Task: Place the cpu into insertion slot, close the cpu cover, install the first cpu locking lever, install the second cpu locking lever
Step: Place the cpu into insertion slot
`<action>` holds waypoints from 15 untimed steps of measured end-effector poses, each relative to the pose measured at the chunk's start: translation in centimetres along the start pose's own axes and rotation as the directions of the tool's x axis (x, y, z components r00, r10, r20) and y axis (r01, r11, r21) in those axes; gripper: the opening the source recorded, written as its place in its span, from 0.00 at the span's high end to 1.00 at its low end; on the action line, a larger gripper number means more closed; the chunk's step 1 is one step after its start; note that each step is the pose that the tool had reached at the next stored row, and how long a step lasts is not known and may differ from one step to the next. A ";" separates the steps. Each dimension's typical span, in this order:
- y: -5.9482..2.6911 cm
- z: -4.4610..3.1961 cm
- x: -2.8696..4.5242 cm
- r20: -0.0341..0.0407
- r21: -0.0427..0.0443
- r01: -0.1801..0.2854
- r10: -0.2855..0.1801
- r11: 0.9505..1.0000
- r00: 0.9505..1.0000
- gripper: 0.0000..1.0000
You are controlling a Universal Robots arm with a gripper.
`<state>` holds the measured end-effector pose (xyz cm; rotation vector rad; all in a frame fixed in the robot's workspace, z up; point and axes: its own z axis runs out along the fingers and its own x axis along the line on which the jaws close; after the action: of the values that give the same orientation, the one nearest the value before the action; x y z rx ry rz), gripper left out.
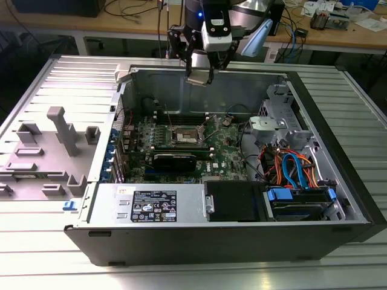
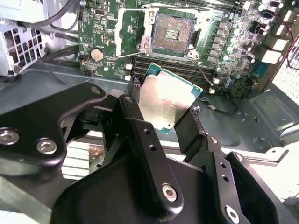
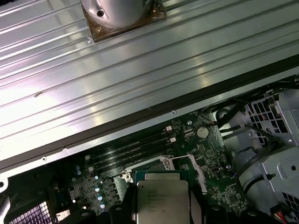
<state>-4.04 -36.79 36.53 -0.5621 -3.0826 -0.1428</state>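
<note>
- The tool (image 2: 166, 97) is clenched on the cpu (image 2: 161, 105), with its black fingers (image 2: 136, 85) pressing two opposite sides of the chip.
- The cpu's silvery top faces the camera in both wrist views.
- In the exterior view the tool hangs over the far wall of the open computer case (image 1: 242, 232). The pale plate at its tip is probably the cpu, though it is hard to make out there.
- The insertion slot (image 2: 172, 32) lies uncovered on the green circuit board (image 2: 107, 32), its dark centre bare, well apart from the held cpu.
- Long memory slots (image 3: 131, 148) run just beside the socket.
- The case rests on a ribbed metal tabletop (image 1: 181, 272).
</note>
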 end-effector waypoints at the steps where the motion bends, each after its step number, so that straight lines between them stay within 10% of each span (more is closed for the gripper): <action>1: -0.01 0.05 0.00 0.001 0.000 -0.016 0.016 1.000 1.000 0.45; 15: -0.08 0.44 -0.02 0.012 -0.003 -0.158 0.158 0.987 0.987 0.45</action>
<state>-4.04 -36.83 36.09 -0.8066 -3.0329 -0.1424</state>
